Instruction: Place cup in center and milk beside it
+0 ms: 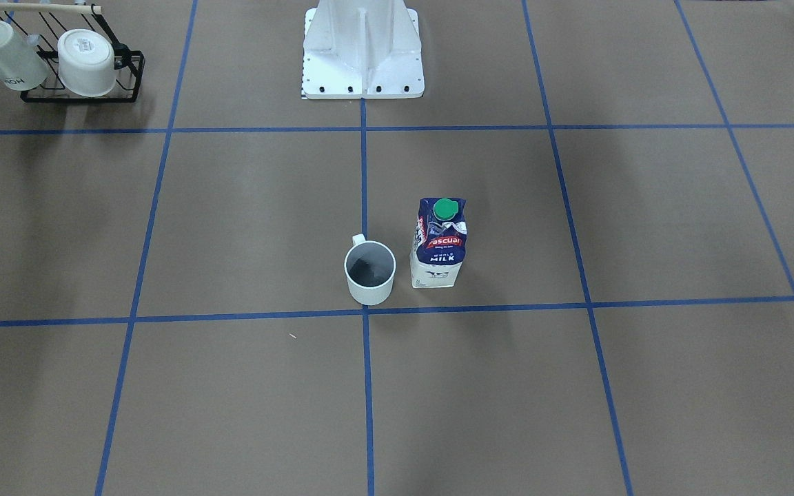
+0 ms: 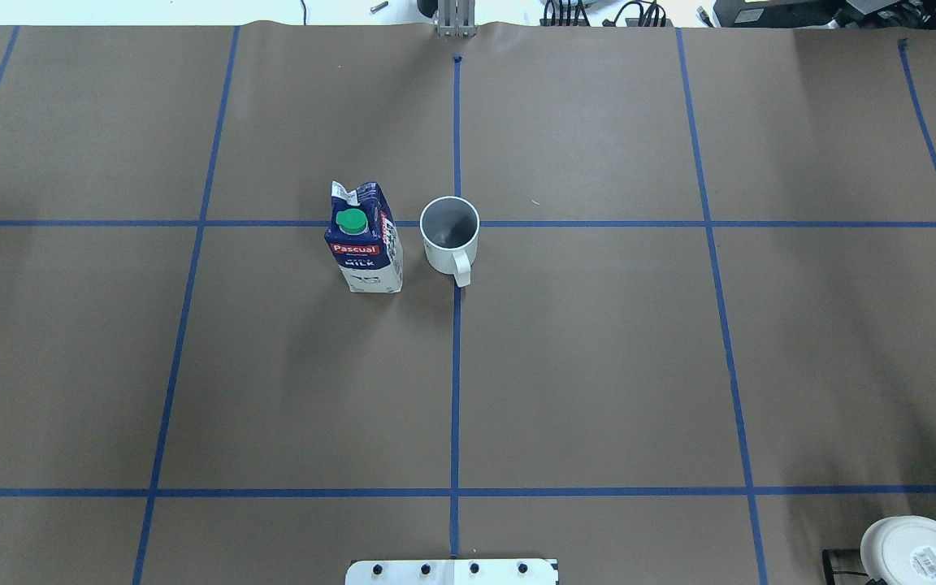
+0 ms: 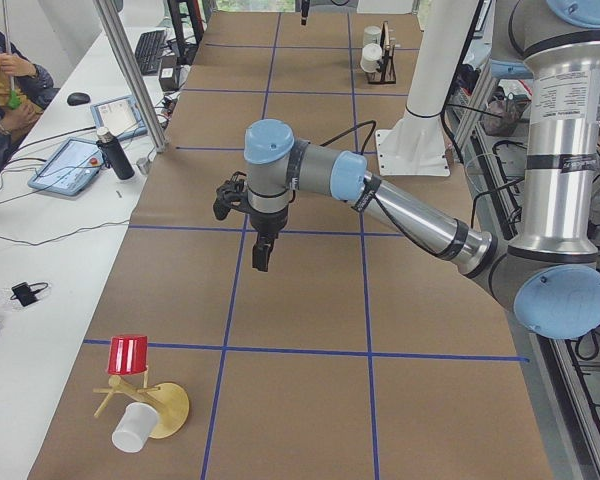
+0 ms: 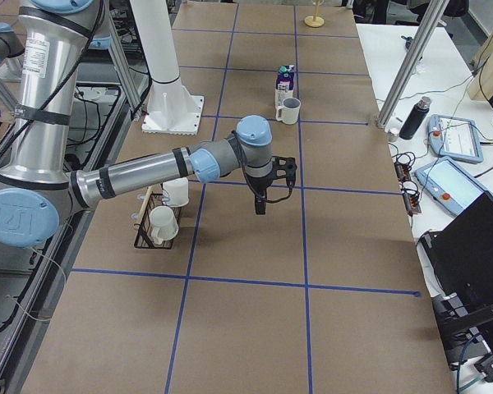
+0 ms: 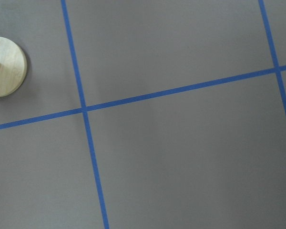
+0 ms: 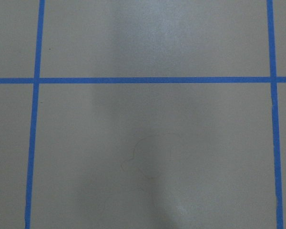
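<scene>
The plain white cup (image 1: pixel 370 273) stands upright on the middle blue line, just on the robot's side of the center tape crossing (image 1: pixel 365 311), its handle toward the robot. It also shows in the overhead view (image 2: pixel 450 231). The milk carton (image 1: pixel 438 244) stands upright close beside it, on the robot's left, with a small gap (image 2: pixel 363 248). Both grippers are away from them and hold nothing. The left gripper (image 3: pixel 260 255) hangs over bare table near the left end. The right gripper (image 4: pixel 260 205) hangs near the right end. I cannot tell whether either is open or shut.
A black wire rack (image 1: pixel 131 76) (image 4: pixel 140 238) with two other white mugs stands at the robot's right, near the right arm. A wooden mug stand (image 3: pixel 165 405) with a red and a white cup is at the left end. The robot's white base (image 1: pixel 362 55) is behind the cup.
</scene>
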Controlling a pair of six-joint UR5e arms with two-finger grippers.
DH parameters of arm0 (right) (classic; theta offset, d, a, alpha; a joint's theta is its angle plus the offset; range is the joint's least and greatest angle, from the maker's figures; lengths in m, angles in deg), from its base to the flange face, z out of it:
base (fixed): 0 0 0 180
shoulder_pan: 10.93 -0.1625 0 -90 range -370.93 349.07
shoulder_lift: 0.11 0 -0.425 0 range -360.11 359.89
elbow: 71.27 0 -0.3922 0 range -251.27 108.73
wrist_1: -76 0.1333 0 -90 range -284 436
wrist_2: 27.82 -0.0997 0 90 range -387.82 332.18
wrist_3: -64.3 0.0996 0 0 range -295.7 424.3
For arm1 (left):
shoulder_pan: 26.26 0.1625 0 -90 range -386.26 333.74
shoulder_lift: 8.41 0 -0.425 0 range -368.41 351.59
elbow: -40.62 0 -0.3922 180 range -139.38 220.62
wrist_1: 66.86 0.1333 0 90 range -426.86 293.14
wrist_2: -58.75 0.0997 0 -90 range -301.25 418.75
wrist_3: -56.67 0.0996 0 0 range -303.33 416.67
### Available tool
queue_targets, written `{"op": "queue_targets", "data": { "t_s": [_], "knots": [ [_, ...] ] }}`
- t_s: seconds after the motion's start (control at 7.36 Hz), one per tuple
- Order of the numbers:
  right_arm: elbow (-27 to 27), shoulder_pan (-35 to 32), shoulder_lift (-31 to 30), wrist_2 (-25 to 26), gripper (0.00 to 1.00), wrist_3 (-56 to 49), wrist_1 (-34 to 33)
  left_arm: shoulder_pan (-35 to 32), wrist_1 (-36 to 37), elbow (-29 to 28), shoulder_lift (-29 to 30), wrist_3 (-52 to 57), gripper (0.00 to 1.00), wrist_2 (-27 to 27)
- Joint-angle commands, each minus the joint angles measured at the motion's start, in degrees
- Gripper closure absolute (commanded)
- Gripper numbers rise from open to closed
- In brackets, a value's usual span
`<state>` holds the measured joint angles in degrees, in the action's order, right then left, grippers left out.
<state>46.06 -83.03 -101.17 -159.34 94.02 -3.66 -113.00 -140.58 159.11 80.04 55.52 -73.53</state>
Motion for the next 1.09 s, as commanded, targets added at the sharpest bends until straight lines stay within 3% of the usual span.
{"op": "queue_targets", "data": {
  "t_s": [0.0,0.14,0.27,0.54,0.68,0.95],
  "knots": [
    [0.52,-3.20,-0.36,-1.45,0.00,-4.66,-0.06,-0.71,-0.11,-0.02,-0.38,0.00,0.02,-0.08],
    [0.53,-3.40,-0.54,-2.24,0.00,-4.24,-0.85,-0.37,-0.37,-0.63,0.49,-0.60,0.02,-0.17],
    [-3.39,-3.31,-0.02,-2.16,0.00,-4.58,0.02,-0.36,-2.29,-3.68,1.02,-0.44,0.02,-0.26],
    [-7.00,-4.28,3.48,0.28,0.00,-6.43,-0.15,-0.36,-10.45,-8.78,0.59,-0.61,0.02,-0.26],
    [-9.90,-4.89,6.46,0.39,0.00,-6.61,-0.15,-0.36,-11.35,-9.24,0.33,-0.78,0.02,-0.17],
    [-10.20,-7.78,7.02,-0.40,0.00,-7.04,-0.06,-0.10,-11.36,-9.95,1.02,-0.70,0.02,-0.17]
  ]
}}
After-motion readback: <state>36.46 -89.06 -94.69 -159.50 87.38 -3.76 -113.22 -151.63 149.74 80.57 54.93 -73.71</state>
